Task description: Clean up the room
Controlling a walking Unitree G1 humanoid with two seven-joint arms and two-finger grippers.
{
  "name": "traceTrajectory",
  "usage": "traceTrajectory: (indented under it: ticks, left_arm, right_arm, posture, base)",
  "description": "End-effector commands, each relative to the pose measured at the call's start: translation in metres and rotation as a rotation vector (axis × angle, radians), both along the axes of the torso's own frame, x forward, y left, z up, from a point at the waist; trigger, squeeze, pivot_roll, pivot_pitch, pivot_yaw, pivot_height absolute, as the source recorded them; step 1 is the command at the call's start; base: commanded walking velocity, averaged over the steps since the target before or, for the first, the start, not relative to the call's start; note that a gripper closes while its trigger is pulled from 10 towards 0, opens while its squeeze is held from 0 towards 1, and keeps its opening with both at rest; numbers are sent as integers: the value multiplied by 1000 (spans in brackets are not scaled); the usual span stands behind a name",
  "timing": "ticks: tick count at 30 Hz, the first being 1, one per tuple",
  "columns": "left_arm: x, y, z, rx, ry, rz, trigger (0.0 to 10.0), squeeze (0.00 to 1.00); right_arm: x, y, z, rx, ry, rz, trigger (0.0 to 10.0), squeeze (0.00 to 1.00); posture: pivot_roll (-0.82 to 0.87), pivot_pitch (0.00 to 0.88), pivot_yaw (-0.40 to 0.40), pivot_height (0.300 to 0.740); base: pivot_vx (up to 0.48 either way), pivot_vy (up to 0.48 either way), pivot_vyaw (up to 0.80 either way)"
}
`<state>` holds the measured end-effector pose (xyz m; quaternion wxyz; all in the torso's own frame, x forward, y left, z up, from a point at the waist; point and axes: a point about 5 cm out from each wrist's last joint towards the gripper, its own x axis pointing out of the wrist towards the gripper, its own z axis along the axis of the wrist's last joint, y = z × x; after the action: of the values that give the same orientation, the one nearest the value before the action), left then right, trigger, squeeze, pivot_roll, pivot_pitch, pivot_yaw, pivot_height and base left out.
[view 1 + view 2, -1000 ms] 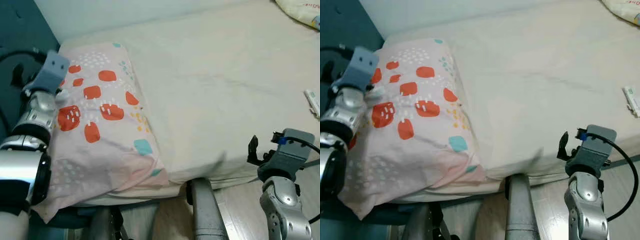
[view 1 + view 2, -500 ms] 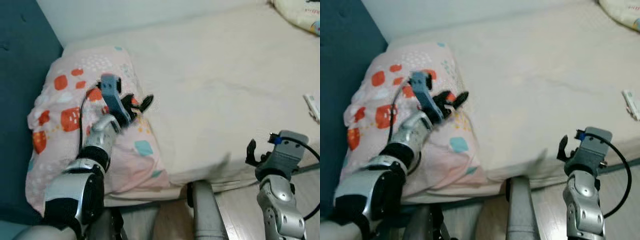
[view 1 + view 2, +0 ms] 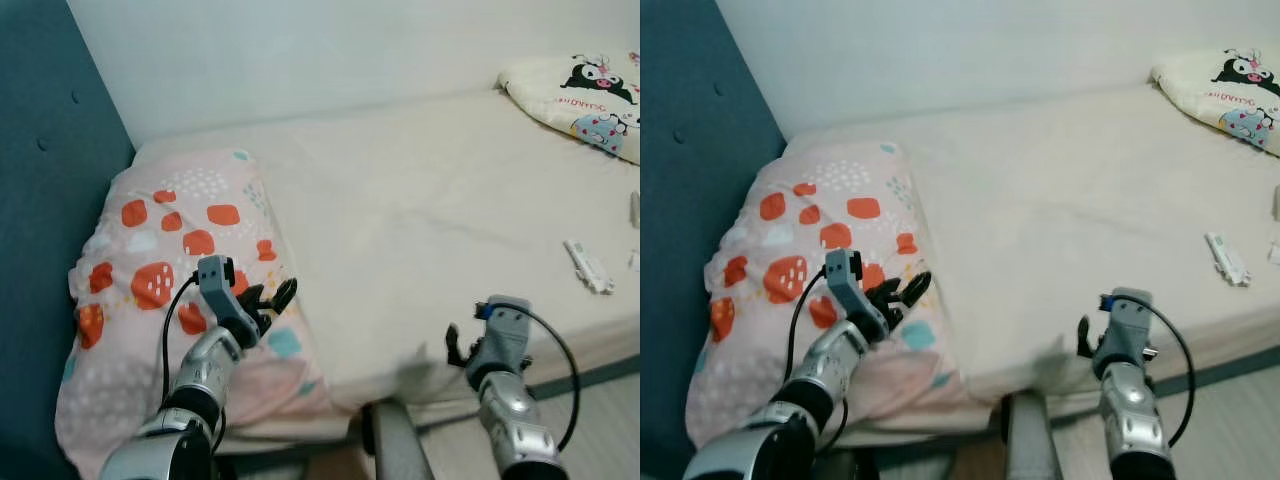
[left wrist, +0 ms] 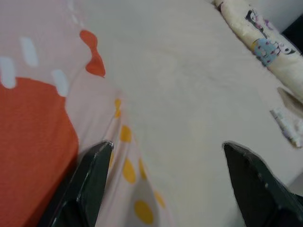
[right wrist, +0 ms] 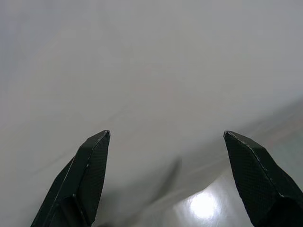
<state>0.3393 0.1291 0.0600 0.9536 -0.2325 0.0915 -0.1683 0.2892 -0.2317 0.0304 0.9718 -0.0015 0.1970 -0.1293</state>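
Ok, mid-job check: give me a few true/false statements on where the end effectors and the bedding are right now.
1. The left end effector is open over the pink pillow. True.
2. The right end effector is holding the white remote. False: it is open and empty at the mattress edge; the remote lies apart on the bed.
3. The cartoon pillow lies at the bed's far right corner. True.
4. The pink pillow is on the floor. False: it is on the bed, beside the blue headboard.

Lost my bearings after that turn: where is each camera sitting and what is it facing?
Head pair: high, facing down at the bed; both arms, left hand, right hand.
Left wrist: over the pink pillow, facing across the bed; open fingers.
Right wrist: faces the bed's side; open fingers.
Shared: cartoon pillow.
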Motion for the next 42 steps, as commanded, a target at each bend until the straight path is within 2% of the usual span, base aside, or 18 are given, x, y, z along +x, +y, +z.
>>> traceTrajectory:
  ticks: [1, 2, 9, 12, 14, 15, 17, 22, 26, 27, 29, 30, 31, 33, 35, 36, 39, 42]
  left_arm:
    - [-9, 12, -14, 56, 64, 12, 10000, 0]
    - [-13, 14, -18, 45, 62, 21, 10000, 0]
    - [-14, 12, -14, -19, 11, 0, 10000, 0]
    - [-13, 1, -2, -158, -87, -84, 10000, 0]
    - [-13, 1, -2, -158, -87, -84, 10000, 0]
    - [-13, -8, 4, -226, -133, -145, 10000, 0]
    - [-22, -23, 2, -264, -150, -274, 10000, 0]
    - [-39, -20, -28, -154, -27, -288, 10000, 0]
    - [-79, 13, -82, 80, 263, -178, 10000, 0]
    - [-79, 13, -82, 80, 263, -178, 10000, 0]
    - [-102, 28, -102, 143, 379, -142, 10000, 0]
    - [-102, 28, -102, 143, 379, -142, 10000, 0]
    - [-117, 38, -112, 153, 447, -113, 10000, 0]
    - [-117, 38, -112, 153, 447, -113, 10000, 0]
    - [-149, 52, -131, 146, 582, -58, 10000, 0]
    - [-149, 52, -131, 146, 582, -58, 10000, 0]
    - [-176, 60, -145, 138, 692, 8, 10000, 0]
    - [-184, 62, -149, 143, 732, 38, 10000, 0]
  right_arm:
    - [-6, 8, -13, -2, 47, 34, 10000, 0]
    - [-10, 11, -22, 3, 77, 49, 10000, 0]
    - [-11, 13, -25, 3, 82, 64, 10000, 0]
    - [-10, 13, -26, -5, 80, 78, 10000, 0]
    - [-10, 13, -26, -5, 80, 78, 10000, 0]
    - [-9, 13, -26, -12, 79, 87, 10000, 0]
    - [-8, 13, -28, -28, 85, 103, 10000, 0]
    - [-15, 14, -38, -33, 125, 114, 10000, 0]
    - [-34, 14, -57, -34, 219, 112, 10000, 0]
    - [-34, 14, -57, -34, 219, 112, 10000, 0]
    - [-44, 14, -67, -34, 267, 113, 10000, 0]
    - [-44, 14, -67, -34, 267, 113, 10000, 0]
    - [-53, 14, -74, -34, 303, 114, 10000, 0]
    - [-53, 14, -74, -34, 303, 114, 10000, 0]
    - [-74, 15, -89, -30, 393, 115, 10000, 0]
    - [-74, 15, -89, -30, 393, 115, 10000, 0]
    - [-101, 18, -106, -10, 505, 124, 10000, 0]
    - [-114, 23, -114, -2, 570, 144, 10000, 0]
  posture:
    - [-157, 42, 49, 633]
    - [-155, 40, 46, 643]
    - [-152, 32, 44, 653]
    - [-154, 29, 44, 663]
    - [-154, 29, 44, 663]
    - [-155, 25, 44, 667]
    - [-162, 20, 44, 677]
    - [-161, 19, 43, 697]
    - [-163, 16, 47, 717]
    - [-163, 16, 47, 717]
    - [-163, 16, 47, 727]
    - [-163, 16, 47, 727]
    - [-166, 18, 51, 731]
    - [-166, 18, 51, 731]
    - [-163, 23, 49, 740]
    - [-163, 23, 49, 740]
    - [-160, 24, 48, 740]
    - [-160, 23, 49, 740]
  base:
    - [-255, 0, 0]
    - [-326, 0, 0]
    - [-93, 0, 0]
    - [0, 0, 0]
    - [0, 0, 0]
    - [0, 0, 0]
    - [0, 0, 0]
    - [0, 0, 0]
    - [0, 0, 0]
    - [0, 0, 0]
    - [0, 0, 0]
    - [0, 0, 0]
    - [0, 0, 0]
    - [0, 0, 0]
    - [0, 0, 0]
    - [0, 0, 0]
    - [0, 0, 0]
    - [0, -82, 0]
